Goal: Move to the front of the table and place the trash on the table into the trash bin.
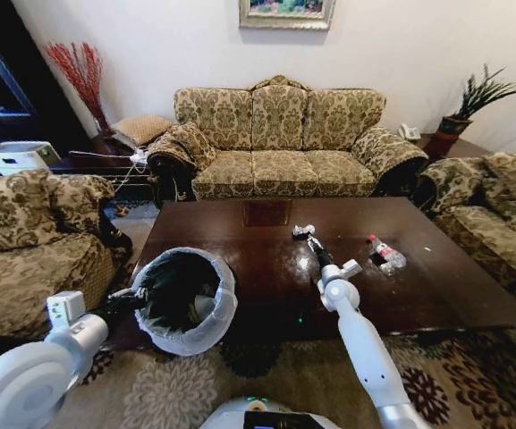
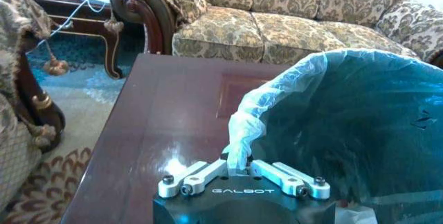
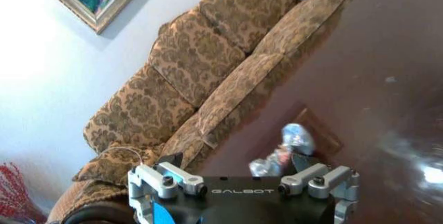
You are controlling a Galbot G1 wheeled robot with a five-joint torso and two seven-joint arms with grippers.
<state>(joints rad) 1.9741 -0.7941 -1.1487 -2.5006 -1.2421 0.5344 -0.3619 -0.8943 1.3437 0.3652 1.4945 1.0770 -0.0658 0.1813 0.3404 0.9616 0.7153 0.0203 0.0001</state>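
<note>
The dark brown table [image 1: 240, 237] stands before me. A crinkled silver wrapper [image 1: 303, 231] lies near its middle, and a clear bottle with a red cap [image 1: 385, 252] lies to the right. My right gripper [image 1: 312, 241] reaches over the table, open, just short of the wrapper [image 3: 291, 140], which lies by one fingertip [image 3: 302, 161]. The black trash bin [image 1: 215, 329] with its white liner hangs at the table's front left corner. My left gripper [image 2: 239, 163] is shut on the liner at the bin's rim [image 2: 277, 94].
A three-seat patterned sofa [image 1: 280, 134] runs behind the table. Armchairs flank it on the left [image 1: 25, 241] and right [image 1: 494, 197]. A potted plant [image 1: 472, 103] stands on a side table at the back right. A patterned rug [image 1: 472, 375] covers the floor.
</note>
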